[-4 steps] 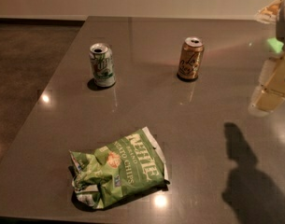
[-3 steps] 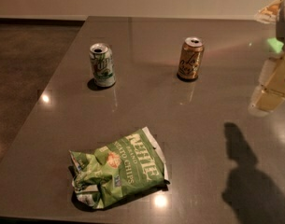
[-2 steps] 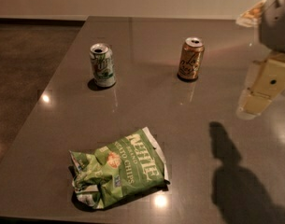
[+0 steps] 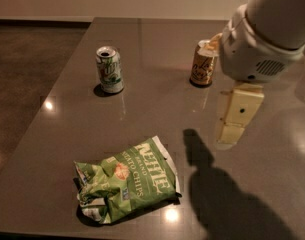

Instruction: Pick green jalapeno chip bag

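Leftmost, upright green-and-white soda can (image 4: pixel 109 69) toward back of dark table (image 4: pixel 157 39). Nearer front edge – green chip bag (image 4: pixel 127 181), crumpled, lying flat, white lettering up, orange-red spot near its middle; well apart from both cans. Right of centre at back, brown can (image 4: pixel 202 64), upright, just beside bulky white arm (image 4: pixel 262 39). Gripper (image 4: pixel 234 119) hangs below arm at right, above table, well apart from bag; wide open. Dark shadow (image 4: pixel 227 199) falls right of bag.
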{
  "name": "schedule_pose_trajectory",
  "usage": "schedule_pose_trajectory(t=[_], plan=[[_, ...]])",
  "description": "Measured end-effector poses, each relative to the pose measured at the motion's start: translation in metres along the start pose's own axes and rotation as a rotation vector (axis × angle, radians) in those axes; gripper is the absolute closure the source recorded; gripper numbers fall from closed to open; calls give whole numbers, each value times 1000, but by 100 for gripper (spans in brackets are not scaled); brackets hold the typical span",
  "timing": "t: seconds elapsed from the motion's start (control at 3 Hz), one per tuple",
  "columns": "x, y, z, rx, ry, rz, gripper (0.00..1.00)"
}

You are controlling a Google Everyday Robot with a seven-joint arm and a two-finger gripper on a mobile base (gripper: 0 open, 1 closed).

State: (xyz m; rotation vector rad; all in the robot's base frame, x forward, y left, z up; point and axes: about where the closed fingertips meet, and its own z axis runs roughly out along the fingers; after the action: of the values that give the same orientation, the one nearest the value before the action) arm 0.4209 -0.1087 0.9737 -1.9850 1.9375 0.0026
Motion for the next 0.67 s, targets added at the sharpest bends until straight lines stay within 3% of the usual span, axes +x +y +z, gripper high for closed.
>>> schedule_pose_trajectory(t=[0.33,0.67], plan=[[-16,21,37,-93,-49,-64,0],[-23,34,57,-125,-68,-104,0]])
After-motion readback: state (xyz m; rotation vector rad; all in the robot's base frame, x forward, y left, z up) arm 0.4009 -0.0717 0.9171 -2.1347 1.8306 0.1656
